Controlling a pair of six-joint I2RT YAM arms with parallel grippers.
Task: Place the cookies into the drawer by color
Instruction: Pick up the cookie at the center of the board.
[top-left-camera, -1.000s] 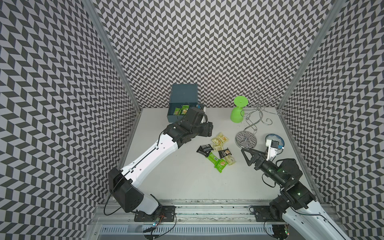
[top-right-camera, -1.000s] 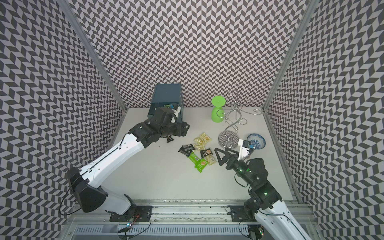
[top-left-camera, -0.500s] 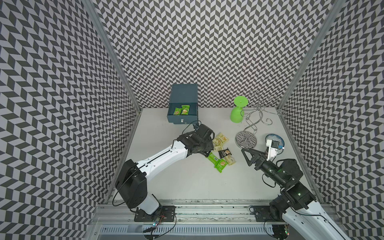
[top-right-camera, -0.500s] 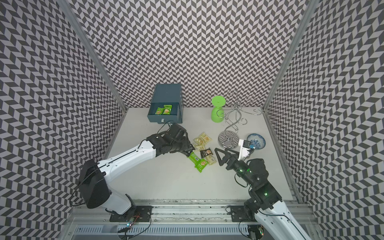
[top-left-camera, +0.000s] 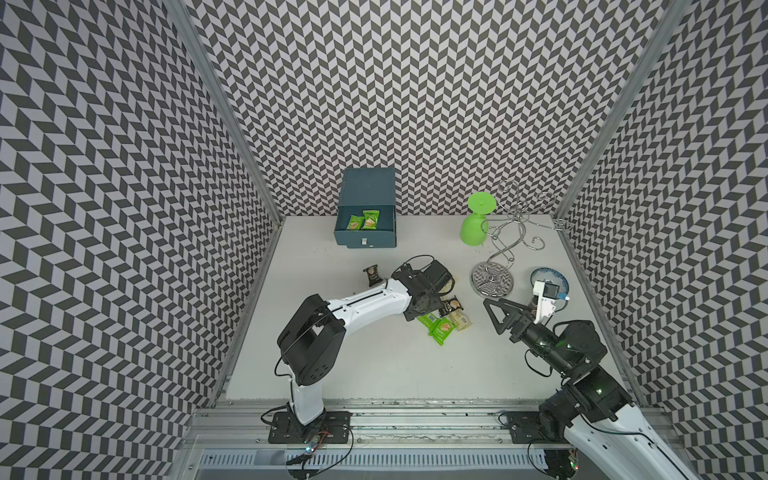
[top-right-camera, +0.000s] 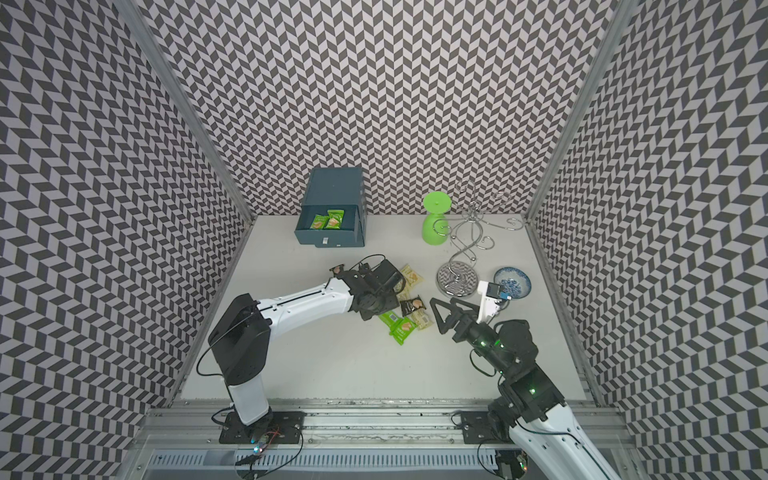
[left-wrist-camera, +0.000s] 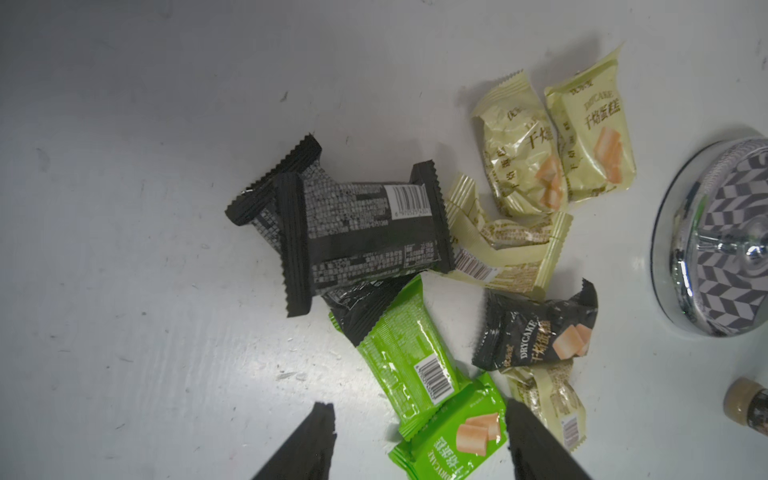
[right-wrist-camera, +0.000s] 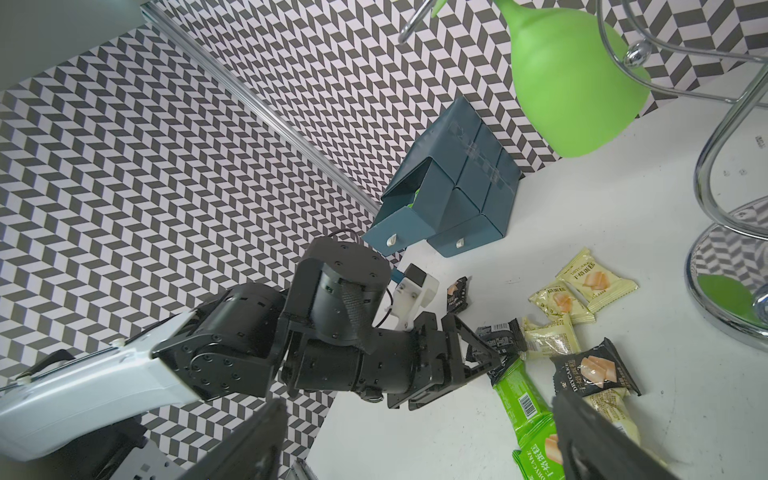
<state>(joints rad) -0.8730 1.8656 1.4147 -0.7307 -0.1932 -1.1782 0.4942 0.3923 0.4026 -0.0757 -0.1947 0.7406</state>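
White table (top-left-camera: 374, 374) — cookies (top-left-camera: 440, 328), drawer (top-left-camera: 365, 239), goblet (top-left-camera: 473, 226), stand (top-left-camera: 492, 281), bowl (top-left-camera: 548, 276).

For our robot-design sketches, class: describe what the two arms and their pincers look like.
The left arm and right arm have white shells, black joints, black cables. The left pincer and right pincer are black and pointed. Green lights dot the right arm.

Green goblet (top-left-camera: 473, 227) upturned, chrome wire stand (top-left-camera: 493, 282) beside it, blue bowl (top-left-camera: 541, 275) near

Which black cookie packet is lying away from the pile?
The black packet lying alone beside the left arm, toward the drawer; the other black ones touch packets in the pile.
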